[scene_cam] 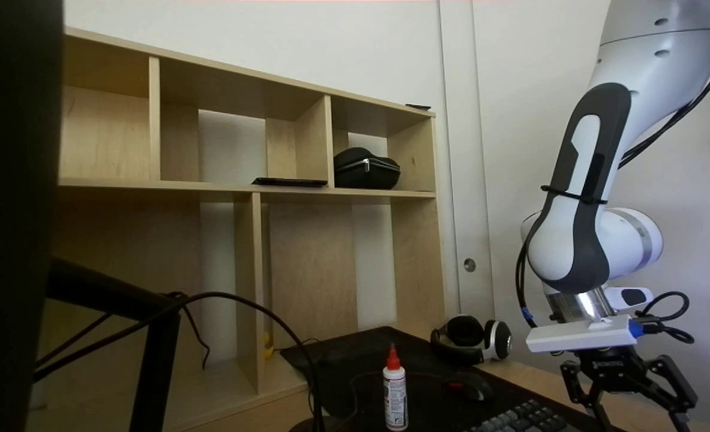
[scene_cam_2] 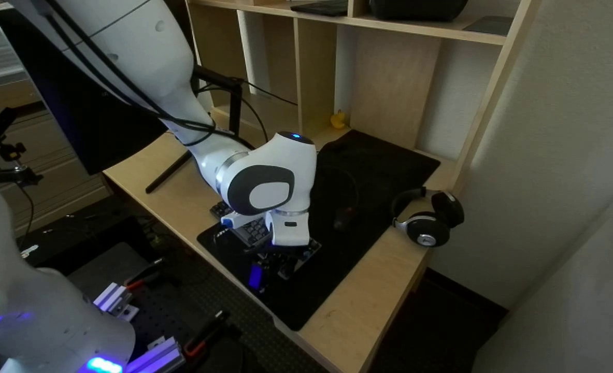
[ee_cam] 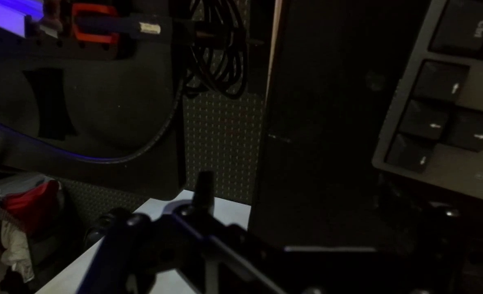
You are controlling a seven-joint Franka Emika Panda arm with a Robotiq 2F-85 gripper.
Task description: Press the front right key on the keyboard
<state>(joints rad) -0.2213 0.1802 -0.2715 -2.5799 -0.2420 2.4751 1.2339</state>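
Hand [scene_cam: 640, 415]: held low, fingers [ee_cam: 203, 192] spread wide.
Keyboard [ee_cam: 476, 173]: spotted near the hand, arrow keys [ee_cam: 424, 121] shown.
Shelf [scene_cam: 324, 194]: set well apart from the hand; a black case [scene_cam: 367, 173] is held in its upper tier, a yellow duck [scene_cam_2: 338, 120] in its lower.
Bottle [scene_cam: 395, 396]: stood upright, apart from the hand, contents hidden.

In an exterior view low, facing shelf [scene_cam: 248, 252], arm [scene_cam: 583, 228] 3 o'clock, in an exterior view high, tilted down on desk [scene_cam_2: 353, 305], wrist view facing down, keyboard [ee_cam: 466, 126] close, 2 to 3 o'clock, shelf, headphones [scene_cam_2: 426, 224] in both exterior views
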